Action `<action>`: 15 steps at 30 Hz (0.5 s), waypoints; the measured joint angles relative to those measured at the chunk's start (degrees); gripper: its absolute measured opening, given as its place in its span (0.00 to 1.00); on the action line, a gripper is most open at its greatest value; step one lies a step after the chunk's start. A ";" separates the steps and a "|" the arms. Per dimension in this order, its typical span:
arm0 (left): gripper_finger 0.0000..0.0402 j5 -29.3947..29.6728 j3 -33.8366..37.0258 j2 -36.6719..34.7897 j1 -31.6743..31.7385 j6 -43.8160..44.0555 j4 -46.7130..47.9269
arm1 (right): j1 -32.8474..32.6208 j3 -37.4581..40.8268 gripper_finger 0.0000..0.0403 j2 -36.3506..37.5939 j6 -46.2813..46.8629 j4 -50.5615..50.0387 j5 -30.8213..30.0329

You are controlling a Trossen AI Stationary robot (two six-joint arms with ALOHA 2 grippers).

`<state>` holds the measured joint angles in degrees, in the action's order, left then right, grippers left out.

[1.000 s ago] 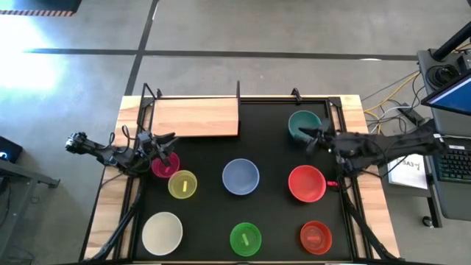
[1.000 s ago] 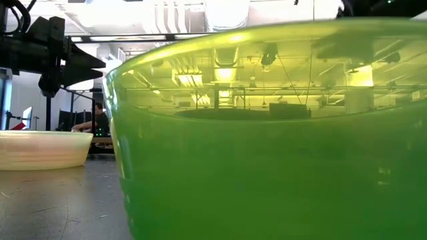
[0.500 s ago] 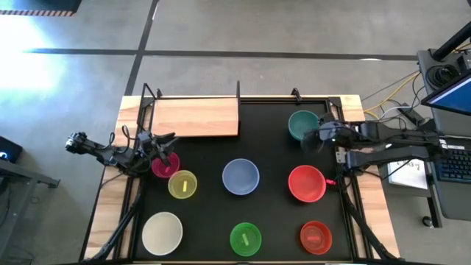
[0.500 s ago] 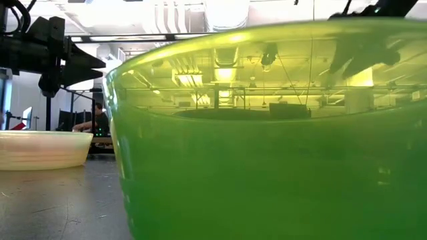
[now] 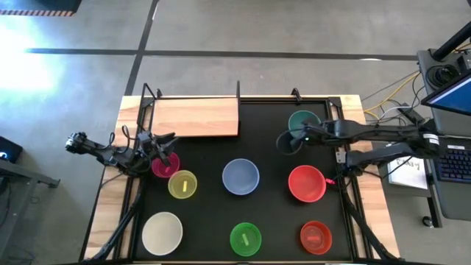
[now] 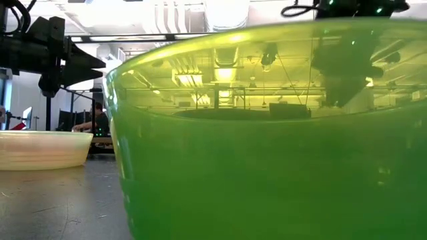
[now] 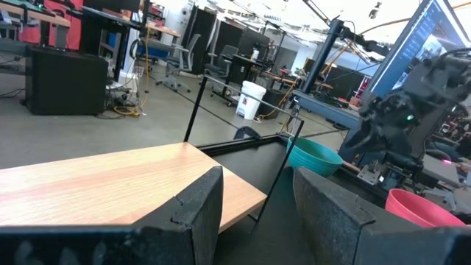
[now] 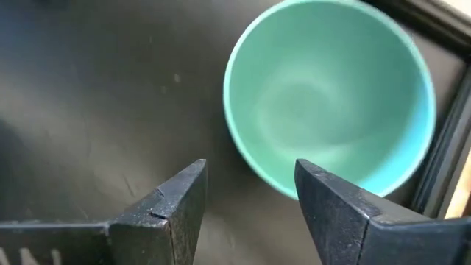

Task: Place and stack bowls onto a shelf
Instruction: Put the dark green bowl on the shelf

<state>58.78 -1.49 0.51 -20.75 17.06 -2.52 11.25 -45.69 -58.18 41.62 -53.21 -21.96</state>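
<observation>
The teal bowl (image 5: 302,120) (image 8: 331,96) sits upright at the table's far right. My right gripper (image 5: 288,140) (image 8: 250,184) hovers open above the table just left of it, tipped downward, touching nothing. The wooden shelf (image 5: 195,116) (image 7: 110,184) stands at the far left. My left gripper (image 5: 168,141) (image 7: 254,191) waits open and level at the left edge, above the magenta bowl (image 5: 165,165). Yellow (image 5: 182,184), blue-grey (image 5: 241,177), large red (image 5: 307,183), small red (image 5: 315,236), green (image 5: 246,238) and cream (image 5: 162,232) bowls rest on the black table.
The shelf's thin black posts (image 5: 238,90) rise at its corners. The green bowl (image 6: 267,133) fills the low view, with the cream bowl (image 6: 40,148) beside it. A desk with a laptop (image 5: 449,96) stands right of the table.
My right gripper has swung out from the right edge toward the table's left, sunk a little and tipped from near level to pointing steeply down, beside the teal bowl. Its fingers stay open. No bowl has moved.
</observation>
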 joint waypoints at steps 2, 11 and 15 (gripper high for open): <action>0.37 0.00 0.02 0.00 0.02 0.00 0.00 | -0.02 0.00 0.49 -2.28 -1.17 0.43 0.69; 0.37 0.02 0.00 -0.02 0.00 0.00 0.00 | 2.09 0.06 0.49 -12.36 -6.90 3.70 0.98; 0.37 0.02 0.01 -0.01 0.01 0.00 0.00 | 4.06 0.07 0.49 -15.54 -8.89 4.77 0.98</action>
<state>58.81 -1.48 0.50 -20.74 17.06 -2.52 15.31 -45.63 -73.72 32.73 -48.44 -20.97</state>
